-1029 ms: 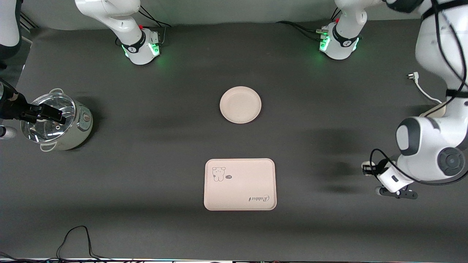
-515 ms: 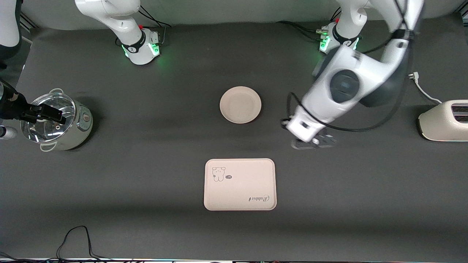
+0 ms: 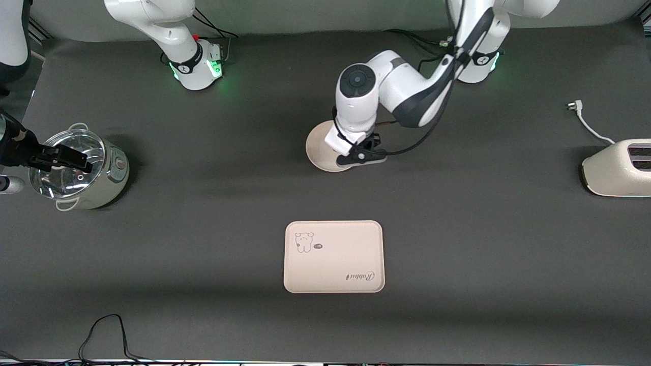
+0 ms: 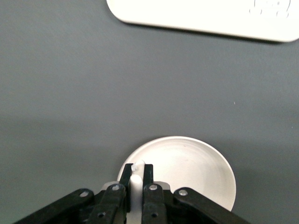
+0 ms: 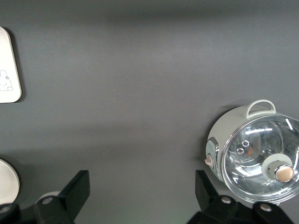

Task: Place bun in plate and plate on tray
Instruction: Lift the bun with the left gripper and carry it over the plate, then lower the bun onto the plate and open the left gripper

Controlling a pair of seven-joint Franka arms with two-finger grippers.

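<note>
Dark grey cloth covers the whole table [image 3: 457, 254], with both arm bases standing along its edge farthest from the front camera. At the left arm's end sits a cream toaster [image 3: 616, 169], and at the right arm's end a pale green pot with a glass lid [image 3: 76, 170]. Nearest the front camera, midway along the table, lies the cream-beige rectangular tray [image 3: 333, 256] with its rabbit drawing and "Rabbit" script, nothing on it. Farther from that camera lies the round, shallow cream-beige plate [image 3: 318, 150], well apart from the tray. The left gripper [image 4: 136, 173] hangs over the plate, its black fingers [image 4: 125, 175] pinched together on the small white bun [image 4: 136, 182], which shows as a narrow white strip between them, above the plate's floor. The right gripper [image 5: 140, 189] waits above the pot's end of the table, its fingers [image 5: 77, 186] spread wide with nothing between them.
</note>
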